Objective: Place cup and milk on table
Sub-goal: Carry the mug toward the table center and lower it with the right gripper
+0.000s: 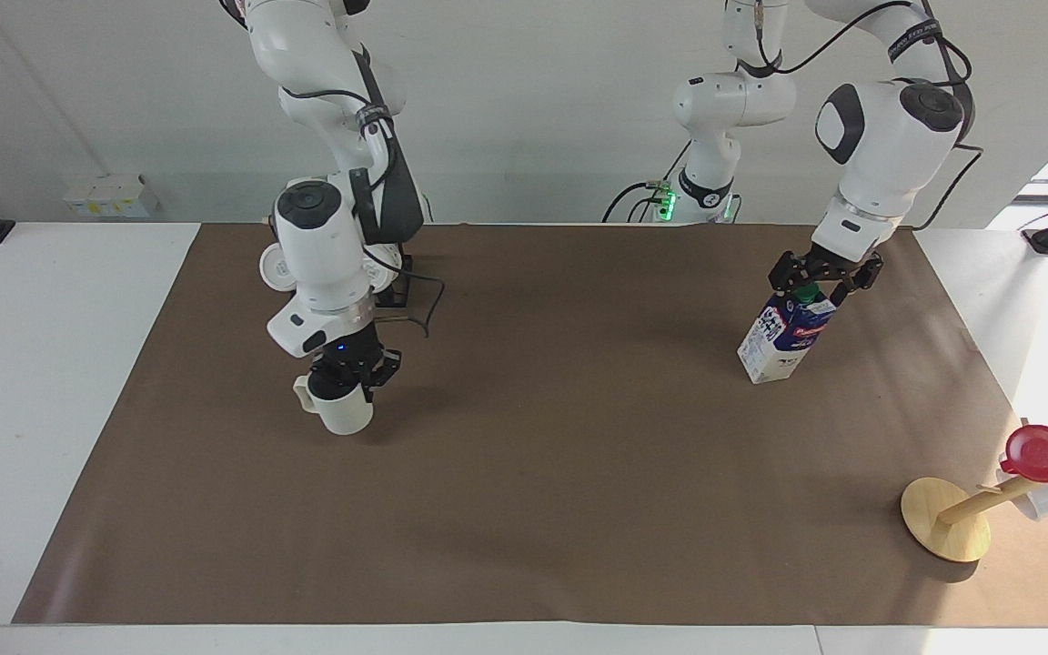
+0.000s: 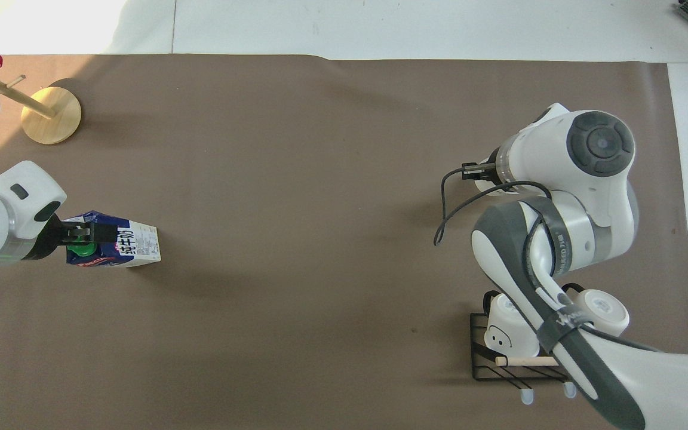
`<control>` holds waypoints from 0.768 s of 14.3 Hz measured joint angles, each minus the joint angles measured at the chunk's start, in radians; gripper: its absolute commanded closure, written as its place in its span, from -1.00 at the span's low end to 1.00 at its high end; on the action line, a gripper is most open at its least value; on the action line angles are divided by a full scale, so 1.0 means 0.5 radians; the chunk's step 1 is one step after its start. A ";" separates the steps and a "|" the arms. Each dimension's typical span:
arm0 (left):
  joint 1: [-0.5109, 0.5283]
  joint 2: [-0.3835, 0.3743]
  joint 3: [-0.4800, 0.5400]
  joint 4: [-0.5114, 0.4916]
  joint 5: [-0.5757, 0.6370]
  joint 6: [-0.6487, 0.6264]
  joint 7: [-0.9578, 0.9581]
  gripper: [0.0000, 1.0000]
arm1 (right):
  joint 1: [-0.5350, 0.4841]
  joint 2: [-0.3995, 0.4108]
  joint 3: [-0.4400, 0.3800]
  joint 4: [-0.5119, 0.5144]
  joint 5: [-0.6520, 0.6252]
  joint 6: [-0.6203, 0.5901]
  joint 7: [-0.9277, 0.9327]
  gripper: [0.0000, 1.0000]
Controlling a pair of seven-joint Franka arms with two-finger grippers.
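While the right claw is pinching the cream mug by its rim to carry it over the tabletop, the left claw is reaching, fingers apart, around the standing milk carton's cap.

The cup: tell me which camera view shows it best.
The facing view. There the cup shows whole below the right gripper, which is shut on its rim: cream body, dark inside, handle to one side. In the overhead view the right arm's wrist covers it almost entirely; only a pale sliver may show.
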State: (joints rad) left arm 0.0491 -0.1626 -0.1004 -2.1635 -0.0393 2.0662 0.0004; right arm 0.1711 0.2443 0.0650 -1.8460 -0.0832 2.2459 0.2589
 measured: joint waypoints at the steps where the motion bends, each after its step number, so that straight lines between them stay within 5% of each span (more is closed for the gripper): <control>1: 0.000 0.007 0.001 -0.005 0.000 0.013 0.000 -1.00 | 0.053 0.004 0.001 0.036 0.002 -0.039 0.059 1.00; 5: 0.000 0.016 0.005 -0.008 0.000 0.040 0.000 -1.00 | 0.304 0.034 0.005 0.104 0.002 -0.099 0.331 1.00; 11: 0.000 0.016 0.007 -0.008 0.000 0.042 0.000 -0.56 | 0.632 0.185 0.005 0.255 -0.004 -0.210 0.716 1.00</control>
State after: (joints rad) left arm 0.0491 -0.1548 -0.0969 -2.1677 -0.0393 2.0873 0.0006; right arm 0.4873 0.3370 0.0674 -1.7183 -0.0852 2.1411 0.6169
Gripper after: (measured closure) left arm 0.176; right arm 0.956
